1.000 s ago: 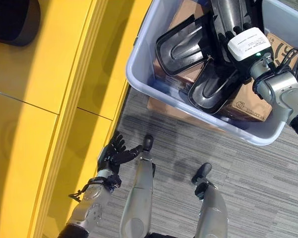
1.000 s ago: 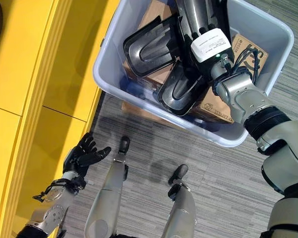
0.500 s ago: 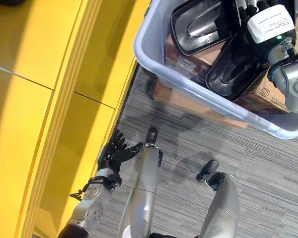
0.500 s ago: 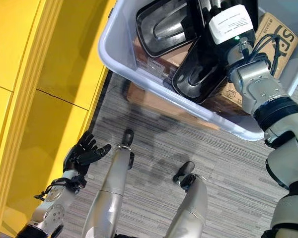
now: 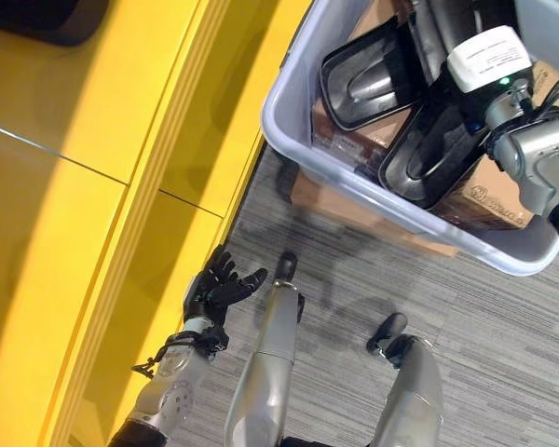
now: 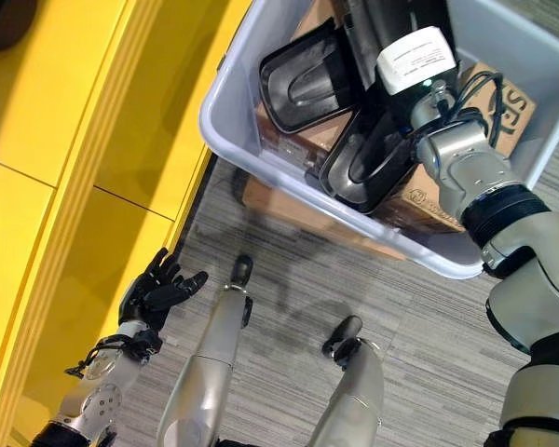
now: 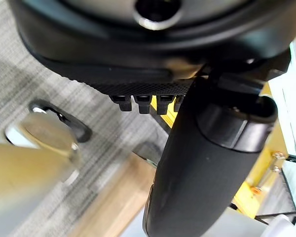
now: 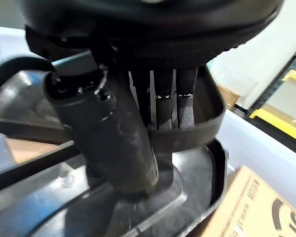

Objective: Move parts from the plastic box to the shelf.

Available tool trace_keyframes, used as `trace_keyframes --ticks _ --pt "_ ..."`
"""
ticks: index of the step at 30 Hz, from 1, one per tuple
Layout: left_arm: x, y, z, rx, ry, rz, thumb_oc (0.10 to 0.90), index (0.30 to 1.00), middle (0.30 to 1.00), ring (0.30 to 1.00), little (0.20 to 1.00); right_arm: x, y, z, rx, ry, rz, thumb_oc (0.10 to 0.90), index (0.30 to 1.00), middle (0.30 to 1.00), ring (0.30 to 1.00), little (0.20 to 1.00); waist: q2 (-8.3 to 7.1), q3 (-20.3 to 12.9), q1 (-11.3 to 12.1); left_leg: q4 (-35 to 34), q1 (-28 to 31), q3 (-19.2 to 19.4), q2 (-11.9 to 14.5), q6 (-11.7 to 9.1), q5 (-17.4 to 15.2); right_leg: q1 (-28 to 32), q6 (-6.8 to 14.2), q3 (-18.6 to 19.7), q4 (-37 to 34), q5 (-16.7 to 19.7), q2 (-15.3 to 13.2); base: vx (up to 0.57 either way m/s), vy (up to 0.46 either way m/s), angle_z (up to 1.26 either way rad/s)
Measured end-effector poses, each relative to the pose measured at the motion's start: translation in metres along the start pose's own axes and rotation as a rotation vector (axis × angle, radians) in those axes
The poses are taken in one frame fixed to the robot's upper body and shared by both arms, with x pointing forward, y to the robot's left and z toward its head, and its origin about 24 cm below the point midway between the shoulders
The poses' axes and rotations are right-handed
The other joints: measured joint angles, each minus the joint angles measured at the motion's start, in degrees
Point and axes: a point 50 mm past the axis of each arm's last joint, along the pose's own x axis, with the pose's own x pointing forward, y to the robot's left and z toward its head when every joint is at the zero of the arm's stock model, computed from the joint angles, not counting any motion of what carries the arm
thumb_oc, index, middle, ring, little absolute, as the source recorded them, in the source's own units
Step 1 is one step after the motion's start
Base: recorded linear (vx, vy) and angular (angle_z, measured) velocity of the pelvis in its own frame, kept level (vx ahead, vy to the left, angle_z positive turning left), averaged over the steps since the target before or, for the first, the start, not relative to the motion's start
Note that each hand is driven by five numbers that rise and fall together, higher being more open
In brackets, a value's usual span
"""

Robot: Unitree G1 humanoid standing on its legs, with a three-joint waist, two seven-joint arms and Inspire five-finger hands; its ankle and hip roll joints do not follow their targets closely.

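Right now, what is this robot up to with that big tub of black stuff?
The robot is reaching its right hand into a pale plastic box on the floor, among black moulded parts lying on cardboard boxes. Its fingers rest over the rim of one black part with the thumb on the other side, seemingly gripping it. The left hand hangs open and idle, low beside the yellow shelf. A dark part is on the shelf already.
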Motion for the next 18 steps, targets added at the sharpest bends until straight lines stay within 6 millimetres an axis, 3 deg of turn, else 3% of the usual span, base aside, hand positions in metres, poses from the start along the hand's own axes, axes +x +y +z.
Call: trace_keyframes --ticks 3,5,10,18 --pt "0.001 0.0 0.0 0.001 0.0 -0.001 0.9 1.0 1.0 1.0 1.0 -0.001 0.004 0.006 0.016 -0.013 0.01 0.4 0.3 0.3 0.3 0.3 -0.01 0.0 0.05 -2.21 3.76 0.74 0.23 0.21 0.19 3.55 0.66 0.02 -2.94 1.02 0.49 -0.01 0.005 -0.12" --pt "0.002 0.005 -0.002 0.007 0.01 0.019 0.9 1.0 1.0 1.0 1.0 -0.002 0.004 0.018 0.015 -0.072 0.022 0.4 0.3 0.3 0.3 0.3 -0.02 -0.01 -0.4 -4.97 9.39 1.93 0.94 0.39 0.24 9.17 0.97 0.0 -7.42 2.5 1.36 -0.01 0.001 -0.19" --pt "0.005 0.006 0.004 0.002 -0.01 0.025 0.9 1.0 1.0 1.0 1.0 -0.009 0.002 0.014 0.007 -0.094 0.021 0.4 0.3 0.3 0.3 0.3 -0.04 -0.04 -1.33 -10.82 17.31 2.27 1.24 0.42 1.63 17.85 1.78 -1.83 -14.74 5.02 2.42 -0.02 0.024 -0.01" --pt "0.005 0.016 0.015 -0.016 -0.049 0.049 0.9 1.0 1.0 1.0 1.0 -0.017 -0.028 0.008 0.035 -0.127 -0.088 0.4 0.3 0.3 0.3 0.3 -0.38 -0.71 -2.85 -16.62 25.28 4.34 3.02 0.54 2.7 27.75 1.58 -2.68 -27.76 11.48 5.35 0.02 0.009 -0.16"
